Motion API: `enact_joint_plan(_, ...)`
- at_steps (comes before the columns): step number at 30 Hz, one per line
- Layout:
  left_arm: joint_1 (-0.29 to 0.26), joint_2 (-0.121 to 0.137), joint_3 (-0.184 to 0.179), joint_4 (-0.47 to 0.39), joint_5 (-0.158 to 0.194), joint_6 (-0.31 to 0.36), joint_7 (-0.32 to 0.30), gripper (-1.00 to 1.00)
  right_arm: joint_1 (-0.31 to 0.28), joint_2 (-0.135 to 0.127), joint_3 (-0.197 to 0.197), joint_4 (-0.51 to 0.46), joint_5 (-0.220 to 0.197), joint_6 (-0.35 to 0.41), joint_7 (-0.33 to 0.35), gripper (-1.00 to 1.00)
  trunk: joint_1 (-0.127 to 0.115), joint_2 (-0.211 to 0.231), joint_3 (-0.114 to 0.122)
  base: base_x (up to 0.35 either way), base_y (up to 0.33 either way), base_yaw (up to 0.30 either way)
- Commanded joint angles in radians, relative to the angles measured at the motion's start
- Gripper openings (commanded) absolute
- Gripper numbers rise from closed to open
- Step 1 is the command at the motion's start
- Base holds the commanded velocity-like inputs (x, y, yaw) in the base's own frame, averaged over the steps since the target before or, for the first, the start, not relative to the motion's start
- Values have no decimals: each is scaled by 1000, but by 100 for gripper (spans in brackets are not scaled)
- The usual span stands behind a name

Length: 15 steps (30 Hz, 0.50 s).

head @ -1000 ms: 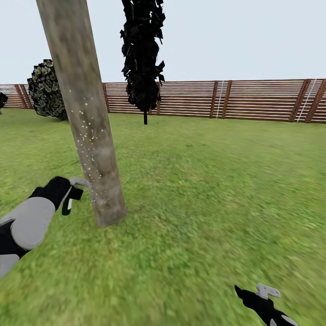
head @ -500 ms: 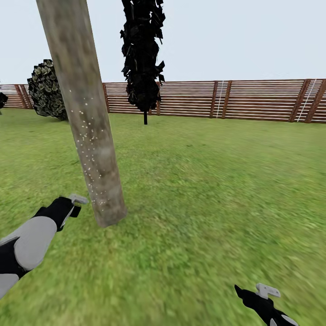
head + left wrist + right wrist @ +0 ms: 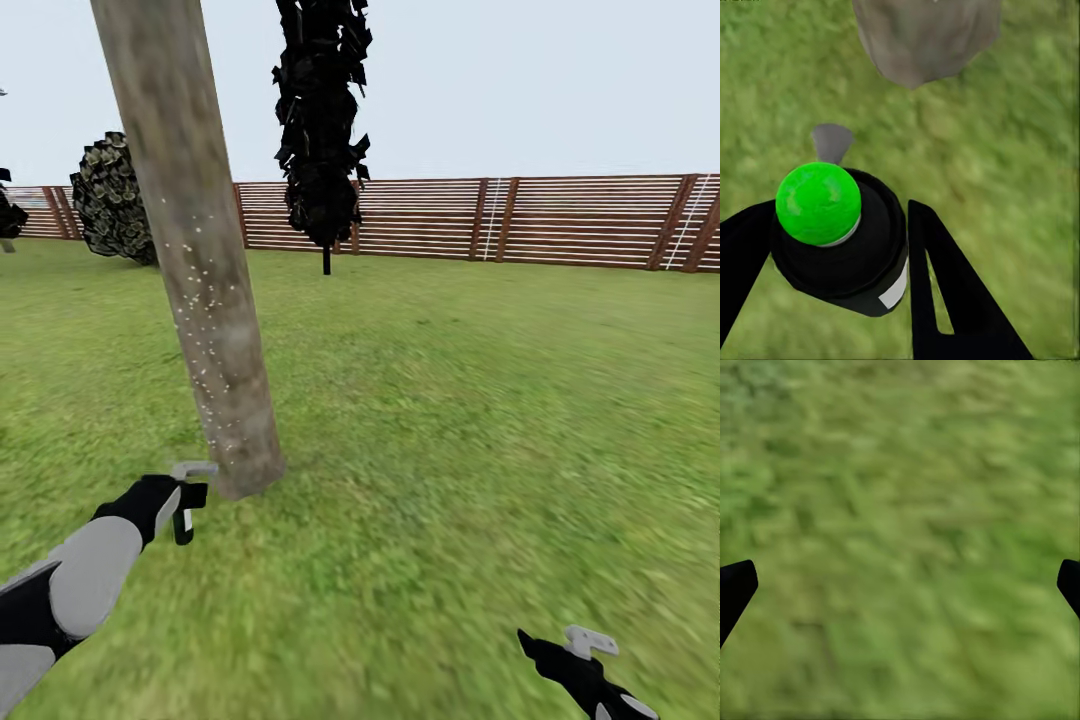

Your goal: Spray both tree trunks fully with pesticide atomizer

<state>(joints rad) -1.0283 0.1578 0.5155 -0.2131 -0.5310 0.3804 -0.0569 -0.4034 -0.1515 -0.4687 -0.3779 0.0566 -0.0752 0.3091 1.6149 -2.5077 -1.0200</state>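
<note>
Atomizer [image 3: 840,240] sits clamped between left gripper [image 3: 832,247] fingers, low beside tree trunk [image 3: 200,270] base; probably light, rigid, best gripped round the body. Right gripper [image 3: 900,585] spread wide, empty, over grass.

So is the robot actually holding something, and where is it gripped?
Yes: the left fingers clamp the pesticide atomizer around its black body. The right gripper holds nothing.

Grass lawn [image 3: 480,420]; tree trunk [image 3: 205,290] rooted in it.
</note>
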Motion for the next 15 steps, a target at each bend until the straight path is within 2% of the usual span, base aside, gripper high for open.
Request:
enact_joint_plan(1, 0, -6, -2, 0, -3, 0, 0, -100, 0, 0, 0, 0, 0, 0, 1, 100, 0, 0, 0, 0, -119, 4)
enact_joint_plan(7, 1, -18, -2, 0, -3, 0, 0, -100, 0, 0, -5, -5, -1, 0, 3, 100, 0, 0, 0, 0, -266, 24)
enact_joint_plan(15, 1, -34, -3, 0, -3, 0, 1, -100, 0, 1, -5, -57, -1, 0, 2, 100, 0, 0, 0, 0, -304, 263)
